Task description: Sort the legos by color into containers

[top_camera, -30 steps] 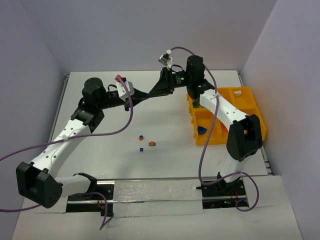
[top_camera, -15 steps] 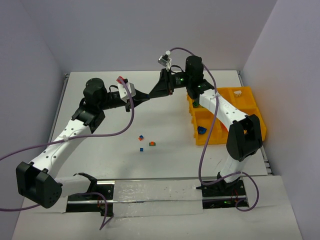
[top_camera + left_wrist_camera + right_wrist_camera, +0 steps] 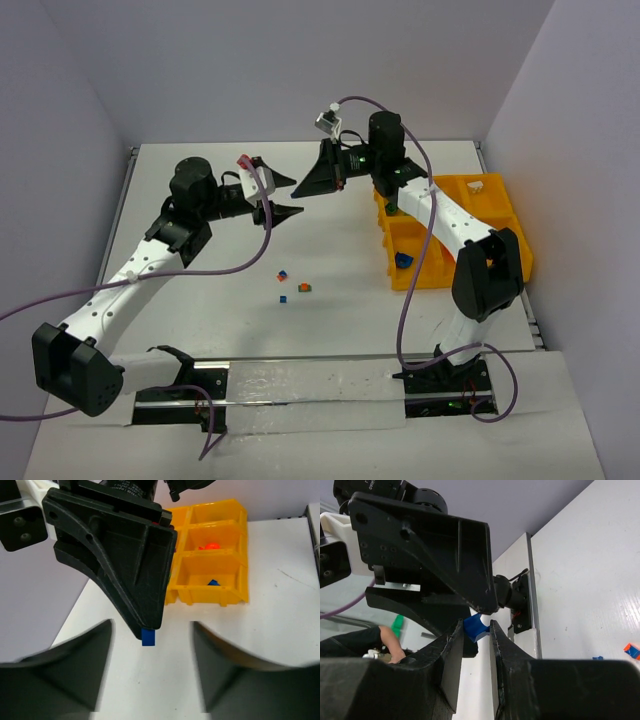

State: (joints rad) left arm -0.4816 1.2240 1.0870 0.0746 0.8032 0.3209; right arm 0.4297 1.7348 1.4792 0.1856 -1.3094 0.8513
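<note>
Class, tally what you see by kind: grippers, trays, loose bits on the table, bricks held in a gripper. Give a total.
grippers: 2 (left gripper, right gripper)
tray: 1
loose bits: 3
held brick: 1
total: 7

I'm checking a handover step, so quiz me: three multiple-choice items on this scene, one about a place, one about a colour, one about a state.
1. Where on the table does the yellow tray sit, seen from the top view? A right side; B left side; C centre.
2. What colour is the brick between the right fingers? A green; B blue; C orange.
3. How do the left fingers stand? A shut on the brick; B shut on nothing; C spread open.
A: it lies at the right edge. B: both wrist views show blue. C: they stand wide apart, clear of the brick.
</note>
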